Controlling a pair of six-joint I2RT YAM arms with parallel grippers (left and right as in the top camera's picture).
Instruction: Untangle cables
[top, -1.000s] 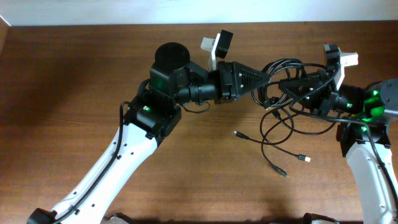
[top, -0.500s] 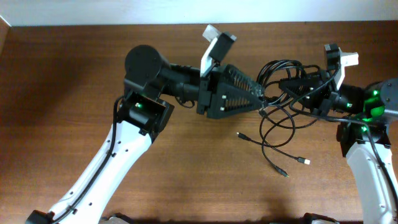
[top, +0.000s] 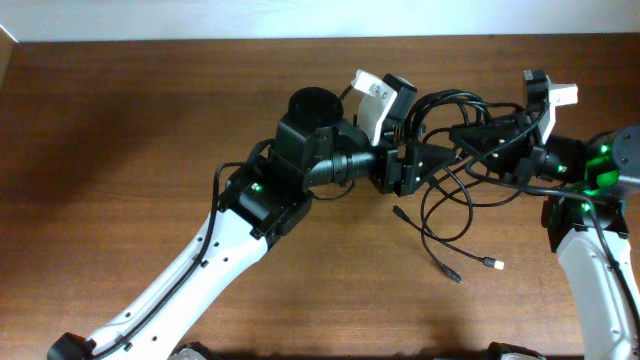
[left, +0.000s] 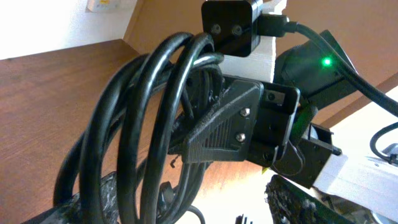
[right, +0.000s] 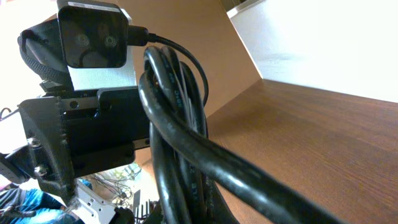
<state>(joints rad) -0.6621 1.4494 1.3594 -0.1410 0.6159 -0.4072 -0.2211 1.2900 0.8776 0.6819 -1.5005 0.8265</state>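
Item: cables (right: 180, 143), one black bundle, raised over the table (top: 120, 120) at far right, plug ends trailing nearer; right gripper (top: 462, 133) clamped on the bundle; left gripper (top: 440, 158) nosed in from the left (its fingers are apart).

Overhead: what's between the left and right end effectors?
Not bare: the looped black cables fill the short gap between the left end effector and the right end effector, seen overhead and in both wrist views.
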